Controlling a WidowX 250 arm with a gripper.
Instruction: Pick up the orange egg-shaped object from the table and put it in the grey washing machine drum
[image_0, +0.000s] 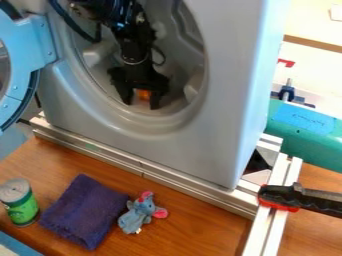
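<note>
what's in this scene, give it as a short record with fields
gripper: inside the machine's round opening, fingers apart
between fingers: something orange, unclear if touched
machine: grey front-loader, round door open at picture left
table front, picture left to right: green-labelled can, purple cloth, grey stuffed toy with pink ears
right: black and red clamp at the metal rails

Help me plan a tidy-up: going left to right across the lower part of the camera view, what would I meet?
Green-labelled can → purple cloth → plush toy with pink ears → black-and-red clamp.
</note>
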